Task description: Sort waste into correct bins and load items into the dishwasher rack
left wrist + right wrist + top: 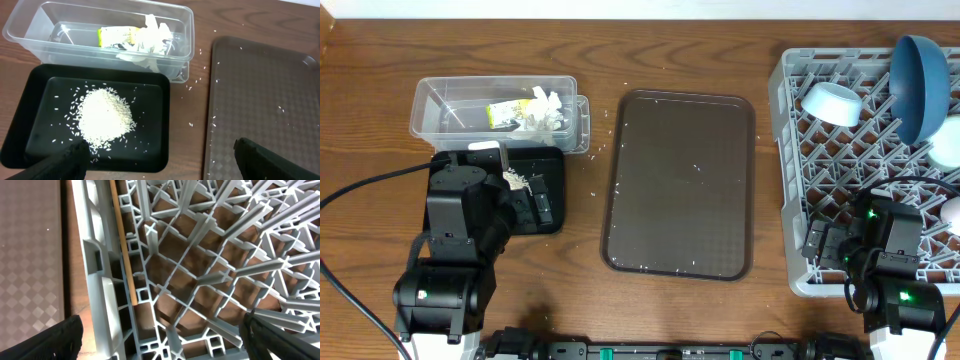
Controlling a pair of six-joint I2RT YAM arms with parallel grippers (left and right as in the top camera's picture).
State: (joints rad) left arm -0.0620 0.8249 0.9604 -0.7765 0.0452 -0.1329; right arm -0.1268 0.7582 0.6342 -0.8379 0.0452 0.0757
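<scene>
The clear tub (440, 105) holds crumpled white tissues (150, 40) and the yellow-green wrapper (117, 36). The black tray (35, 100) in front of it holds a pile of rice (105, 117). My left gripper (160, 160) is open and empty above the black tray's near right corner. The grey rack (790, 170) at the right holds the dark-blue dish (920, 85), a white bowl (832, 103), the mint-green bowl (948, 145) and a pinkish-white cup (952, 212). The yellow-orange stick (124, 245) lies along the rack's left wall. My right gripper (160, 335) is open and empty over the rack's near left corner.
The brown serving tray (680, 185) lies in the middle with stray rice grains on it. More grains are scattered on the wooden table (192, 85) between the tub and this tray. The left arm covers part of the black tray in the overhead view.
</scene>
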